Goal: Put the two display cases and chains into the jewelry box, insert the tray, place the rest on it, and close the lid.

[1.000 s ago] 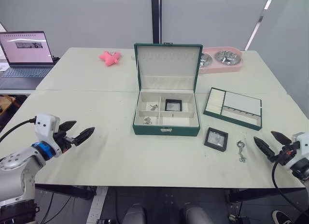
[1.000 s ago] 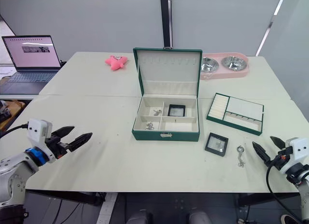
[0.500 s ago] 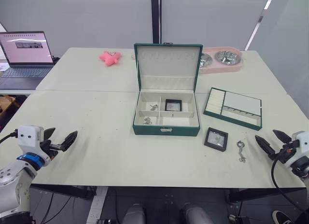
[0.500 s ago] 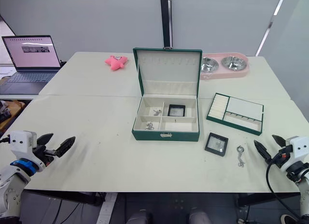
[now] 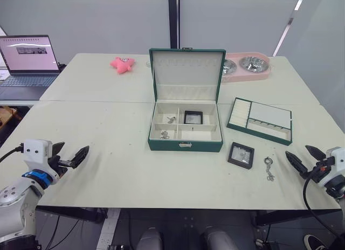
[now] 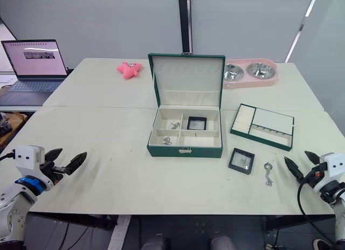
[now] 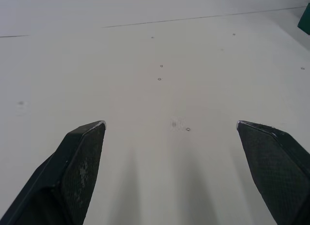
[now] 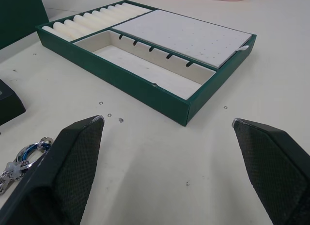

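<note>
- Your left gripper (image 5: 71,155) is hovering low over the near left part of the bench (image 5: 118,169), its fingers (image 7: 80,152) standing wide apart and holding nothing.
- Your right gripper (image 5: 303,156) is sitting at the near right edge of the bench, fingers (image 8: 72,152) also spread wide and empty.
- The jewelry box (image 5: 185,145) is resting mid-bench with its lid (image 5: 187,67) standing upright and open.
- You are seeing one display case (image 5: 193,117) already lying in the box's back right compartment.
- One chain (image 5: 171,119) is lying in the back left compartment, and a second small silvery piece (image 5: 164,134) is lying in the front left one.
- The other display case (image 5: 241,154) is lying flat on the bench, just right of the box's front corner.
- Another chain (image 5: 269,168) is lying on the bench just right of that case, between it and your right gripper.
- The tray (image 5: 260,120) is sitting on the bench to the right of the box, apart from it and slightly angled.
- Farther back, a pink star-shaped toy (image 5: 122,63) and a pink double pet bowl (image 5: 246,66) are resting on the bench, and a laptop (image 5: 28,64) is standing open at the far left.
</note>
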